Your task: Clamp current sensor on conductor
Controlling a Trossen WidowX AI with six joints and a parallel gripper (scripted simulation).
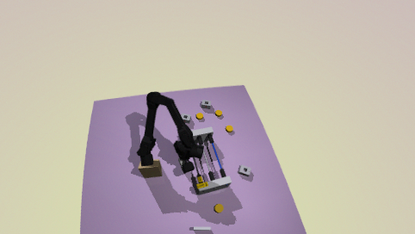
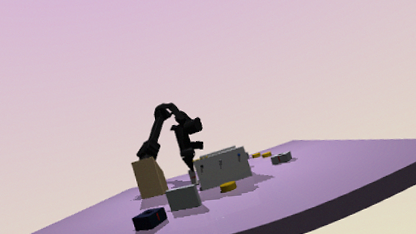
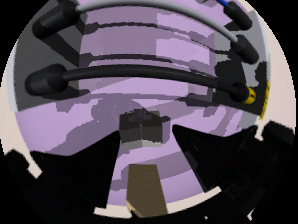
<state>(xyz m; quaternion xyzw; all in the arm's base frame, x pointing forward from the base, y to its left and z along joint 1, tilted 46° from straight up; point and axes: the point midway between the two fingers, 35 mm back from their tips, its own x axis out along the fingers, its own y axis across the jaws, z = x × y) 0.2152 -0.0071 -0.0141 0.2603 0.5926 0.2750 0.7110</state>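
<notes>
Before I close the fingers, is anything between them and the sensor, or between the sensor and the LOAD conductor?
Nothing visible either way. The open gripper straddles the sensor in the wrist view; the black LOAD conductor runs alongside, its yellow marker off at one end.

Small yellow discs point(image 1: 219, 208) point(image 2: 228, 186): we count four. Small grey blocks with dark centres point(image 1: 244, 170) point(image 2: 281, 158): three, as best we can tell at this size. Conductors point(image 1: 217, 156) point(image 3: 145, 71): three, comprising one black, one grey, one blue. End panels point(image 1: 214, 185) point(image 2: 224, 169): two. Navy block point(image 2: 147, 221): one. Tan block point(image 1: 151, 170) point(image 2: 147, 178) point(image 3: 145, 187): one. Upright grey plate point(image 1: 201, 228) point(image 2: 184, 197): one. Black arm point(image 1: 150, 125) point(image 2: 155, 133): one.
</notes>
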